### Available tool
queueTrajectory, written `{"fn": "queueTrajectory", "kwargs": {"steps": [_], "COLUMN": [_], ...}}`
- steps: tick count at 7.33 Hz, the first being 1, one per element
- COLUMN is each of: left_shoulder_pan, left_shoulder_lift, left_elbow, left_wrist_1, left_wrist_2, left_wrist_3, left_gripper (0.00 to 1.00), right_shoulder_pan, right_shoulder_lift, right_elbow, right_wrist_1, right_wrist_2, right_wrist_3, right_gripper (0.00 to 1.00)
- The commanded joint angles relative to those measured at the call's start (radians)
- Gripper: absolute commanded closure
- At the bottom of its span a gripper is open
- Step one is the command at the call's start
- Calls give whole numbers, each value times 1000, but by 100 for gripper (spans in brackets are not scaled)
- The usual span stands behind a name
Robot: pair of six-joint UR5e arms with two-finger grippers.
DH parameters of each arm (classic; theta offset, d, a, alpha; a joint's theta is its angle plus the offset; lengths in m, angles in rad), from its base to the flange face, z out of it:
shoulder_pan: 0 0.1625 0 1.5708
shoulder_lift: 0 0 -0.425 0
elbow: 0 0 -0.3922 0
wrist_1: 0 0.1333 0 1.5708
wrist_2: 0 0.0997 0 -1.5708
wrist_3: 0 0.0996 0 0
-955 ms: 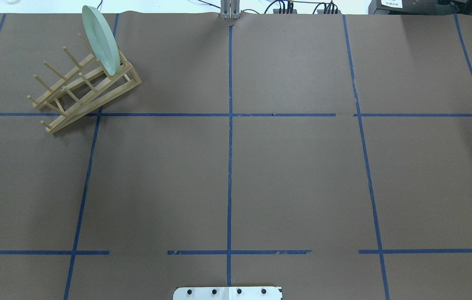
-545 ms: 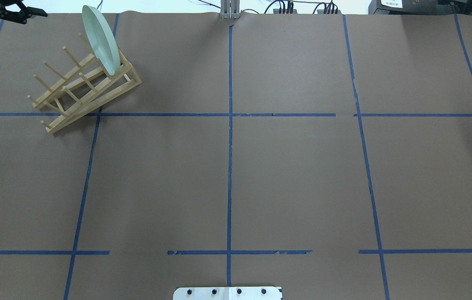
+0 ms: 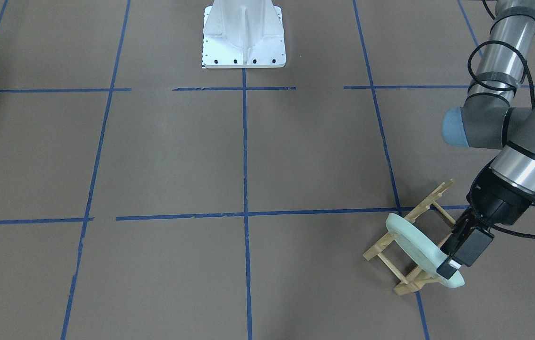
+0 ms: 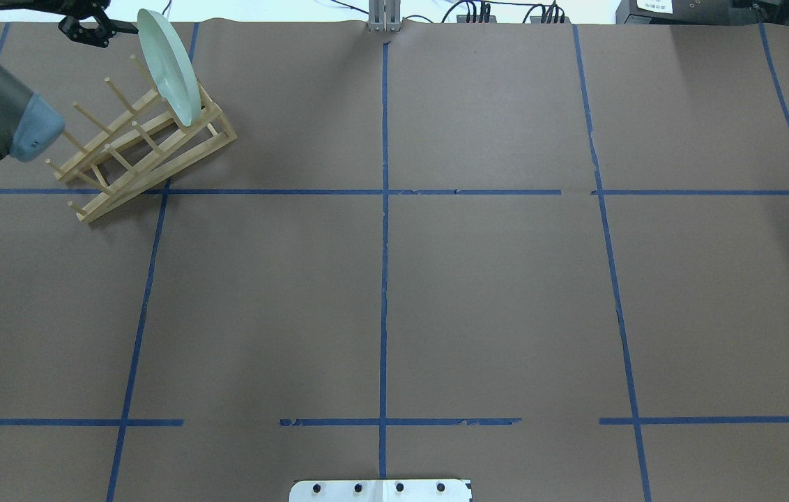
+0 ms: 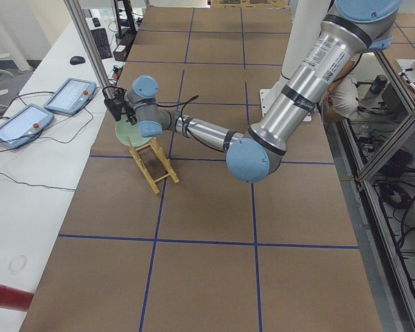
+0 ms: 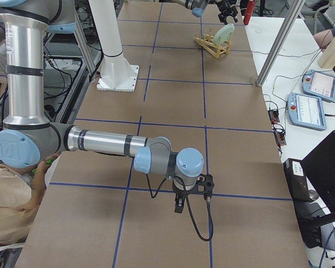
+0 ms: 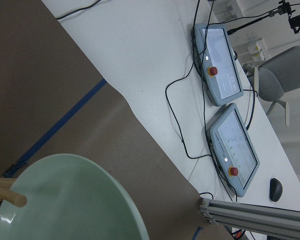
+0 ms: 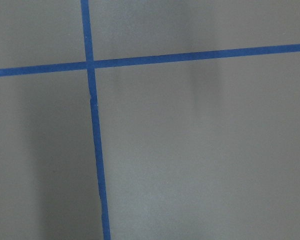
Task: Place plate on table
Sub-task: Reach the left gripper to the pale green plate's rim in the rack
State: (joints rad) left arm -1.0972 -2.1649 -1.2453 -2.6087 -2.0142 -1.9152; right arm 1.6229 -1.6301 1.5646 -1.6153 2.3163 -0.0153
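The pale mint-green plate point(image 4: 168, 66) stands on edge in the far end of the wooden peg rack point(image 4: 143, 150), at the table's point(image 4: 492, 279) far left. It also shows in the front view point(image 3: 414, 243) and fills the bottom of the left wrist view point(image 7: 65, 200). My left gripper point(image 4: 123, 31) is right beside the plate's upper rim, its jaws apart and holding nothing; in the front view point(image 3: 449, 269) it sits at the rim. My right gripper point(image 6: 181, 205) hangs low over bare table far from the plate; it is open.
The rack point(image 3: 383, 245) stands across a blue tape line. Beyond the table's far edge is a white bench with two teach pendants point(image 7: 222, 100) and cables. The robot's white base point(image 3: 244, 38) stands at the near middle edge.
My left arm has come in from the left, and its gripper has moved right up to the plate's upper rim. The plate and rack have not moved.
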Motion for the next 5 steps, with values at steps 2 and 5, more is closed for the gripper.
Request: {"fn": "queueTrajectory", "kwargs": {"steps": [2, 5], "left_shoulder_pan": [10, 8], "left_shoulder_lift": [-13, -26], "left_elbow": [3, 3], "left_wrist_1": [1, -8], "left_wrist_2": [12, 34], "left_wrist_3": [-18, -63], "left_gripper": [100, 100], "right_shoulder_pan": [0, 0], "right_shoulder_lift": [0, 0], "right_elbow": [0, 0], "right_wrist_1": [0, 0], "right_wrist_2": [0, 0], "right_wrist_3": [0, 0], "right_gripper": [0, 0]}}
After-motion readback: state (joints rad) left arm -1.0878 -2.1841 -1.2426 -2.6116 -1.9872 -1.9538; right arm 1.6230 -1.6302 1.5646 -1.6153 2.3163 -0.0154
